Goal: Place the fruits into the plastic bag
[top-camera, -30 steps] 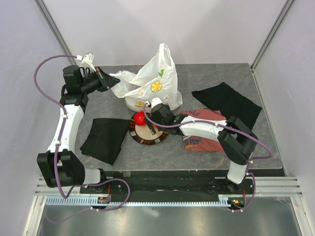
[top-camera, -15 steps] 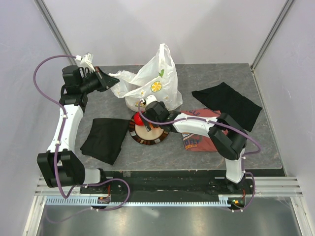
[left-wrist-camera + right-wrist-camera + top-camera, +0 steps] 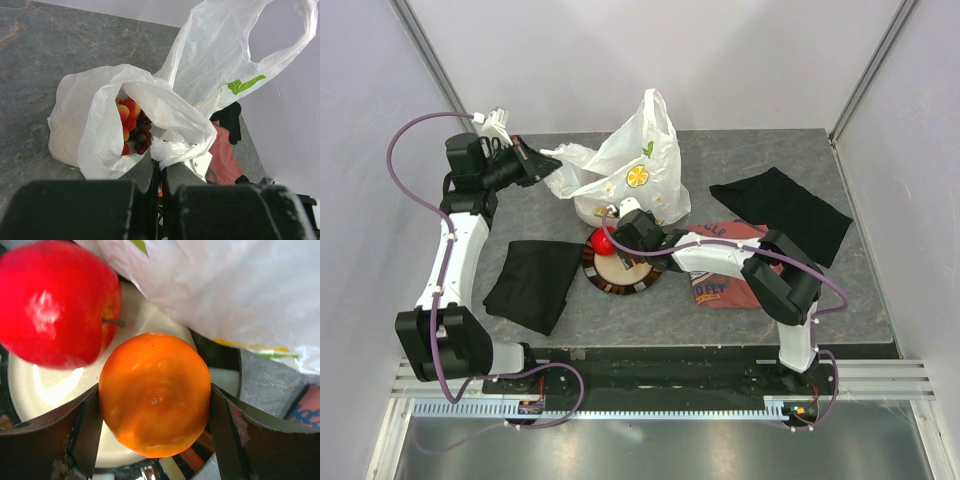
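Observation:
The plastic bag (image 3: 630, 170) stands at the back of the table, its mouth facing left. My left gripper (image 3: 548, 160) is shut on the bag's rim (image 3: 170, 150) and holds the mouth open. Inside the bag lie small red-yellow fruits (image 3: 127, 112) and dark grapes (image 3: 141, 135). My right gripper (image 3: 617, 240) is over the plate (image 3: 620, 282), just in front of the bag. Its fingers press both sides of the orange (image 3: 155, 395). The red apple (image 3: 55, 302) lies on the plate (image 3: 40, 385) beside the orange, and shows in the top view (image 3: 601, 243). No lemon is in view.
A black cloth (image 3: 532, 283) lies at the front left. Another black cloth (image 3: 780, 208) lies at the back right. A red printed T-shirt (image 3: 725, 265) lies under the right arm. The bag's handle loop (image 3: 280, 35) stands up behind.
My right gripper has shifted slightly left and back over the plate, toward the bag. The left arm and the bag have not moved.

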